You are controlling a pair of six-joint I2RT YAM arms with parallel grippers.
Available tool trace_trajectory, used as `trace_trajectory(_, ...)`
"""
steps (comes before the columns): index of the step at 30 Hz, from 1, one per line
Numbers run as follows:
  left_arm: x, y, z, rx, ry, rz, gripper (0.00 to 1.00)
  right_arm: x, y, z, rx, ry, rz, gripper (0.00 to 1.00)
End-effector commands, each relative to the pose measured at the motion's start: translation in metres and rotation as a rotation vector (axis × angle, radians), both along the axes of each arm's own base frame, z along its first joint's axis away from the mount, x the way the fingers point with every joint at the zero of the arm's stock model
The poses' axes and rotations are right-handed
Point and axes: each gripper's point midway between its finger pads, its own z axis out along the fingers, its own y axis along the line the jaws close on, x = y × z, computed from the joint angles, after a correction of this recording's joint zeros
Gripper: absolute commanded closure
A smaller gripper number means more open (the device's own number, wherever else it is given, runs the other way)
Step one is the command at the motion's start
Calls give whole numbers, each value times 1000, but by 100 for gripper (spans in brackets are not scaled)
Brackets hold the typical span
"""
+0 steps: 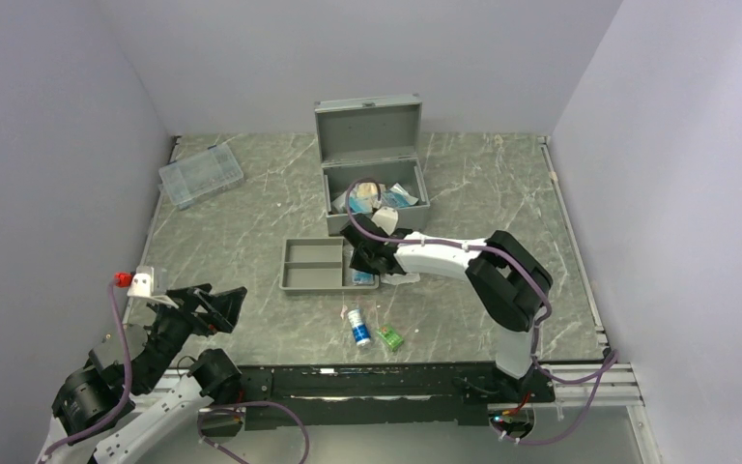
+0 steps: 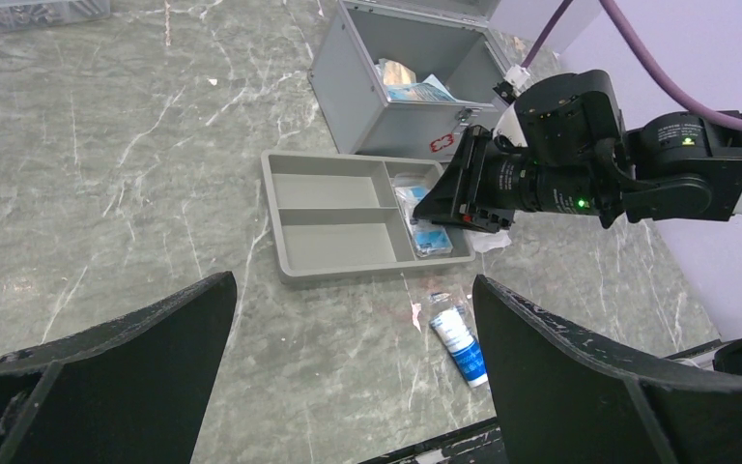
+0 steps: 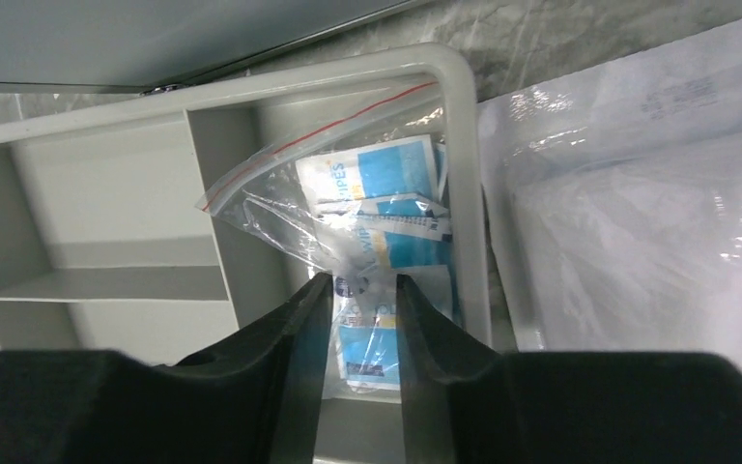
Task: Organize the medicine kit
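Observation:
The medicine kit (image 1: 377, 198) (image 2: 396, 106) stands open at the back centre, lid up, with packets inside. In front of it lies a shallow grey divided tray (image 1: 314, 264) (image 2: 333, 217) (image 3: 106, 242). A clear zip bag of blue-white wipe sachets (image 3: 377, 213) (image 2: 423, 217) rests in the tray's right compartment. My right gripper (image 3: 364, 282) (image 1: 362, 253) hovers low over that compartment, jaws parted a little, the bag's near end between the fingertips. My left gripper (image 2: 353, 280) (image 1: 217, 307) is wide open near the front left, holding nothing.
A blue-white tube (image 1: 357, 327) (image 2: 459, 338) and a small green item (image 1: 390, 338) lie near the front edge. A white plastic-wrapped packet (image 3: 638, 222) (image 2: 488, 242) lies just right of the tray. A clear plastic compartment box (image 1: 200, 174) sits at the back left.

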Motion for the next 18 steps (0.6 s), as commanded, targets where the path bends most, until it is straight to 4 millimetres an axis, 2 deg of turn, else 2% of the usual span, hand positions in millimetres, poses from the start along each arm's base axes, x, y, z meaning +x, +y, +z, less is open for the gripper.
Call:
trace_trajectory(1, -4, 2, 14, -44, -57, -14, 1, 5, -11, 30, -28, -62, -7, 64)
trace_trajectory(10, -3, 1, 14, -40, -55, -15, 1, 7, -15, 65, -7, -135, 9, 60)
trace_trajectory(18, -3, 1, 14, -40, -56, -14, 1, 0, -33, 88, -22, -196, 46, 55)
